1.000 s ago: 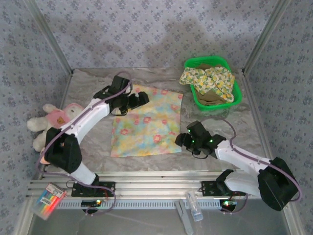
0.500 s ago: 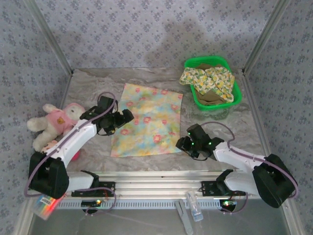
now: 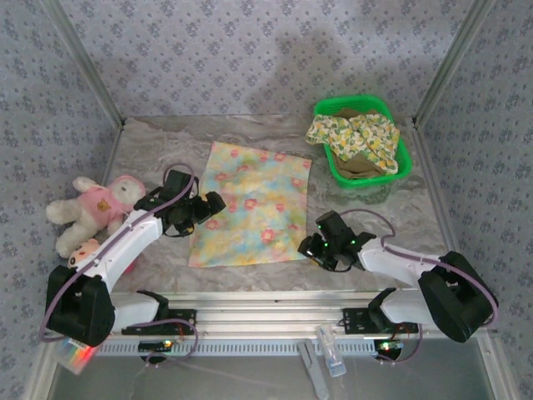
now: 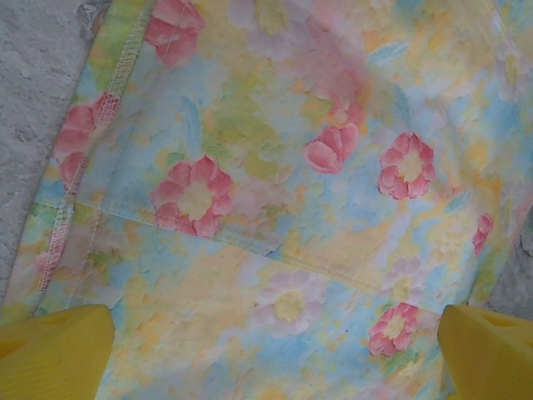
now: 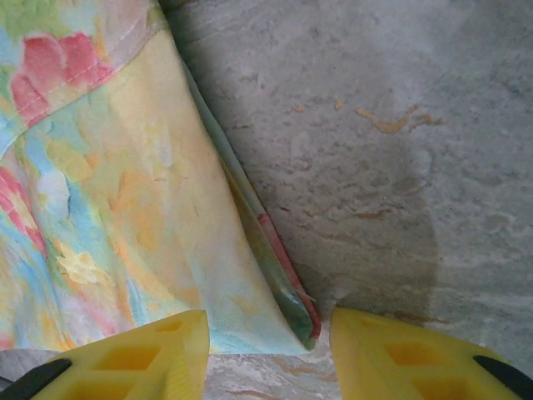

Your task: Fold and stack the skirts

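Plush toy [image 3: 96, 204] lies left of pastel skirt [image 3: 254, 204], green basket [image 3: 351, 102] far right

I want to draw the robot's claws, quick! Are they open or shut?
Left gripper: open, over the pastel floral skirt, holding nothing.
Right gripper: open, at a corner of that skirt.

Pastel floral skirt [image 3: 252, 204] lies flat; yellow-green floral skirt [image 3: 354, 135] crumpled in basket [image 3: 350, 101].

No legible text, label or number anywhere.
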